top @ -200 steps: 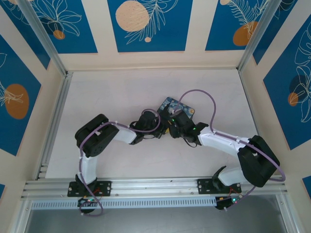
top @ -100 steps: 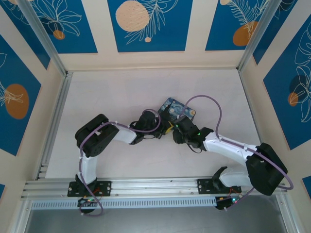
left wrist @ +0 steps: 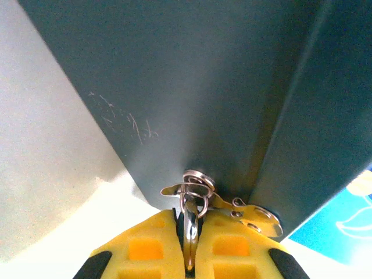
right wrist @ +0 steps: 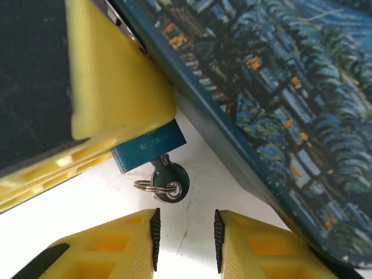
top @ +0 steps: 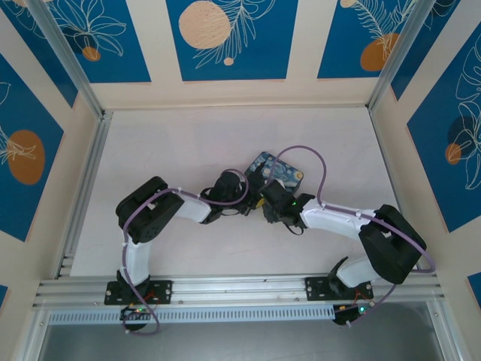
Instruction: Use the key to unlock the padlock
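Observation:
The padlock (right wrist: 148, 148) has a small blue body and sits against the corner of the painted tin (right wrist: 279, 87). One of my left gripper's yellow fingers (right wrist: 116, 87) lies over it. The key (right wrist: 171, 176), dark round head with a wire ring, sticks out of the padlock's underside. My right gripper (right wrist: 185, 232) is open just short of the key head, touching nothing. In the left wrist view my left gripper (left wrist: 190, 220) is shut on the padlock's silvery shackle (left wrist: 192, 203), which hangs in the tin's metal hasp (left wrist: 256, 216). From above, both grippers (top: 254, 198) (top: 268, 203) meet at the tin's near corner.
The tin (top: 279, 168), printed with a blue night-sky painting, lies mid-table just behind the grippers. Its dark side wall (left wrist: 192, 87) stands close in front of my left fingers. Aluminium rails (top: 83, 188) and blue patterned walls ring the white table.
My right arm swung its elbow out to the right and back, and its gripper drew slightly nearer to me by the tin's corner. The left arm kept still, holding the padlock.

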